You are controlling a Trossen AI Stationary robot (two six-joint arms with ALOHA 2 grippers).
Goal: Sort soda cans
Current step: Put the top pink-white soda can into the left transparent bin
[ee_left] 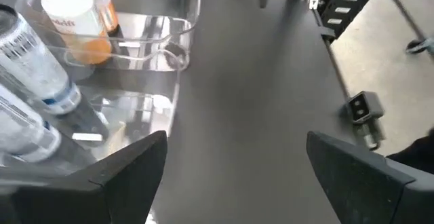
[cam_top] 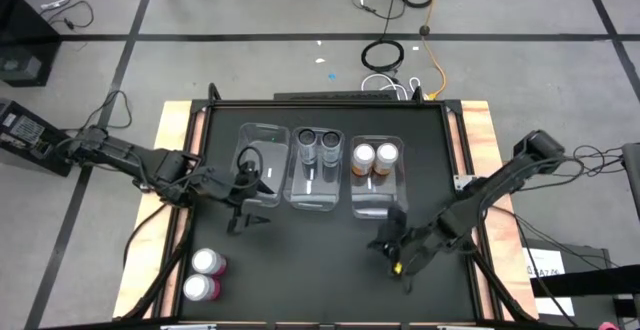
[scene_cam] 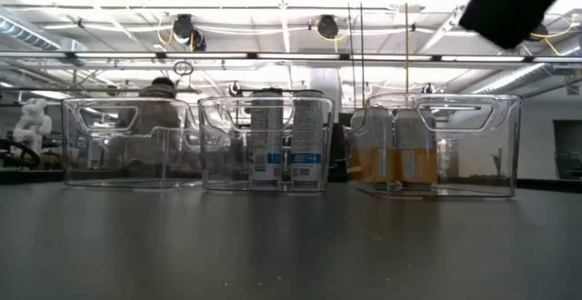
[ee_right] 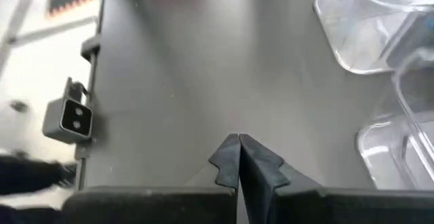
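1. Nearest the front edge of the table (cam_top: 330, 270), at the left corner, two pink soda cans (cam_top: 205, 274) stand upright side by side, touching or nearly so, outside every bin.
2. The right gripper (cam_top: 396, 253) hangs over bare tabletop in the front right part, well apart from the pink cans. Its fingers (ee_right: 239, 157) are pressed together with nothing between them, as the right wrist view shows.
3. The left gripper (cam_top: 245, 210) sits further back on the left side, just in front of the left bin (cam_top: 262, 133). Its fingers (ee_left: 125, 166) are spread wide and hold nothing; only dark tabletop shows between them in the left wrist view.
4. Behind the grippers, three clear plastic bins stand in a row across the middle of the table.
5. The left bin holds no can that can be seen.
6. The middle bin (cam_top: 316, 202) holds two dark soda cans (cam_top: 318, 148), upright and side by side toward its back end. The low view shows them as grey cans (scene_cam: 286, 141) with blue label patches.
7. The right bin (cam_top: 376, 200) holds two orange soda cans (cam_top: 373, 158), upright and side by side toward its back end; in the low view their orange bodies (scene_cam: 398, 150) show through the clear wall.
8. Beyond the table's back edge, cables (cam_top: 400, 45) lie on the grey floor.
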